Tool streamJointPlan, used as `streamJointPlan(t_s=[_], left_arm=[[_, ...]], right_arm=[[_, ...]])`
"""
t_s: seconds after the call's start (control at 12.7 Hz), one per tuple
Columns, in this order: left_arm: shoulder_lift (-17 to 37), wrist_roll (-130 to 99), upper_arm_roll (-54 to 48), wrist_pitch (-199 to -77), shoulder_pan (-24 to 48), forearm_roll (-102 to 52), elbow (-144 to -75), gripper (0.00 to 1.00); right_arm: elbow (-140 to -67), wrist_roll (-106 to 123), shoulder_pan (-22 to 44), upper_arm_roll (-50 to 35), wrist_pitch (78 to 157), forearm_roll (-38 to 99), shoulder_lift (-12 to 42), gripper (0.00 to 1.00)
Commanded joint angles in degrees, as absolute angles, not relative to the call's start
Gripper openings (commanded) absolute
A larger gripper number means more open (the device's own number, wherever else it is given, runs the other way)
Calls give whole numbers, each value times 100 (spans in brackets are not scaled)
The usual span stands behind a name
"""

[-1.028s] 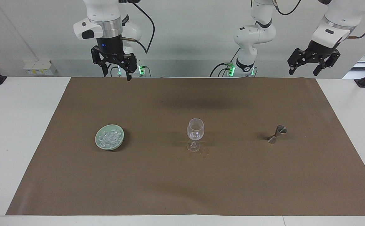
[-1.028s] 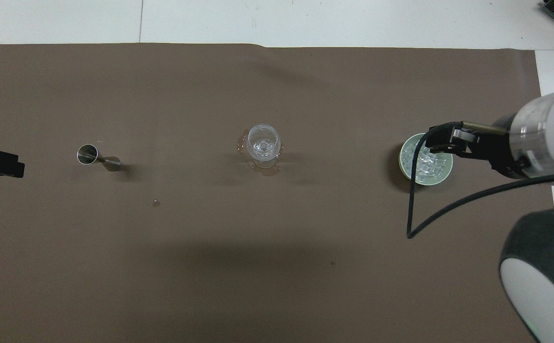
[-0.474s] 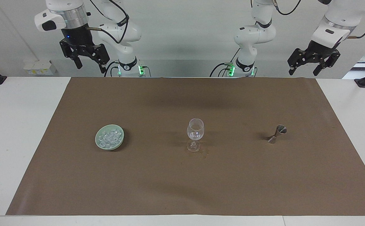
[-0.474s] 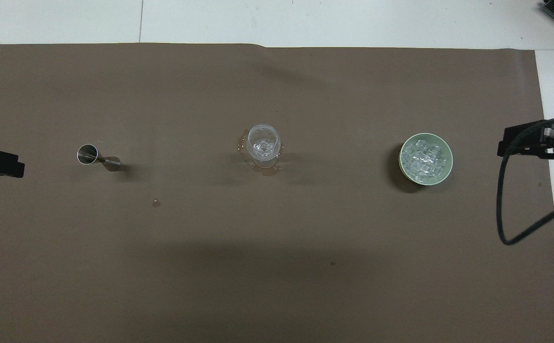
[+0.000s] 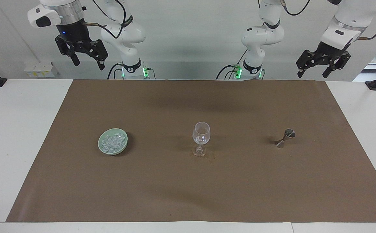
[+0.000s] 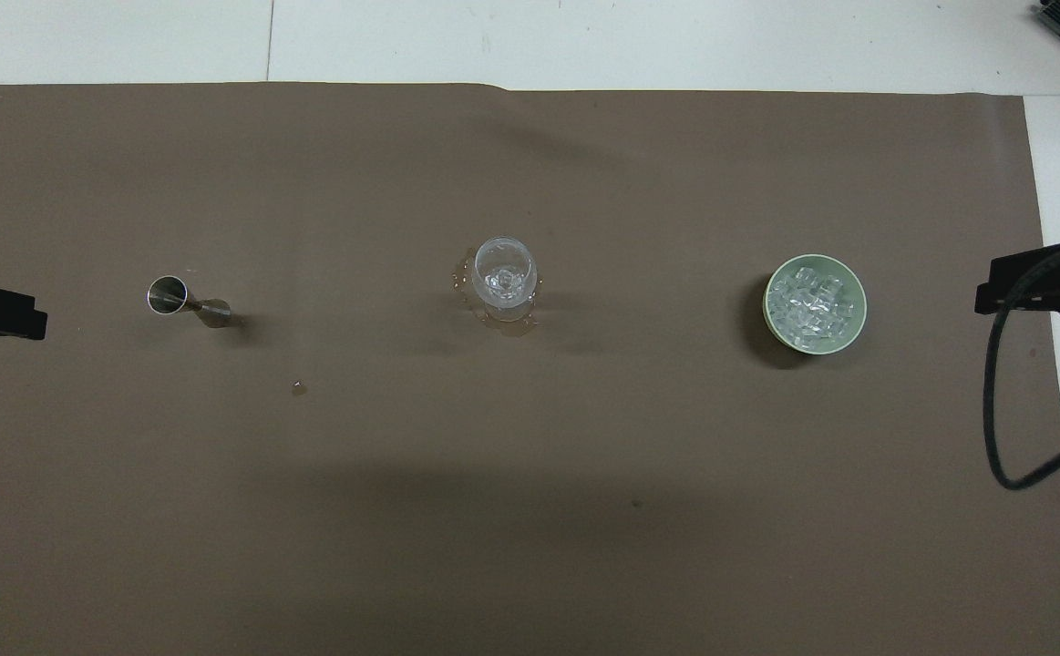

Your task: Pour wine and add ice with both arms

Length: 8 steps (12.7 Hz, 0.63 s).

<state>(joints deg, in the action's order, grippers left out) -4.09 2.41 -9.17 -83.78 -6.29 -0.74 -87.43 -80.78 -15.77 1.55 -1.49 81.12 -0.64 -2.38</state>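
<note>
Ice (image 5: 112,142) fills a pale green bowl (image 5: 123,141) that sits on the brown mat (image 5: 188,187) toward the right arm's end of the surface (image 5: 13,129); the cubes form a glittering heap inside the rim. More cubes lie in the bottom of the stemmed glass (image 5: 201,137), which stands upright at the middle of the mat, well apart from the bowl. Whether any wine is in the glass cannot be told, though wet spots (image 6: 502,321) mark the mat right around its foot. A metal jigger (image 5: 284,138) stands upright toward the left arm's end of the surface, well apart from the glass, with its open mouth showing. Bowl, glass and jigger lie in one row across the mat, about equally far from the robots. A single small drop (image 6: 298,388) marks the mat a little nearer to the robots than the jigger.

The right claw (image 5: 86,62) hangs high in the air over the white edge of the surface at its own arm's end, fingers spread wide and holding nothing. The left claw (image 5: 312,73) hangs raised over the corner of the mat at its arm's end, also spread wide and holding nothing.
</note>
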Motion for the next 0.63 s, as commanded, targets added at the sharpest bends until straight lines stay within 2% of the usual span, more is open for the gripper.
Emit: streamJointPlan(t_s=[0.0,0.55], left_arm=[[-519,211,-949,-8332,-686,-44,-8815,100],[-519,211,-949,-8323,-677,-44,-8815,100]], right_arm=[[-7998,-1162,220,17,8016,70,-220,100],[-8165,-1037,255,0,7989,-18,-246,100]])
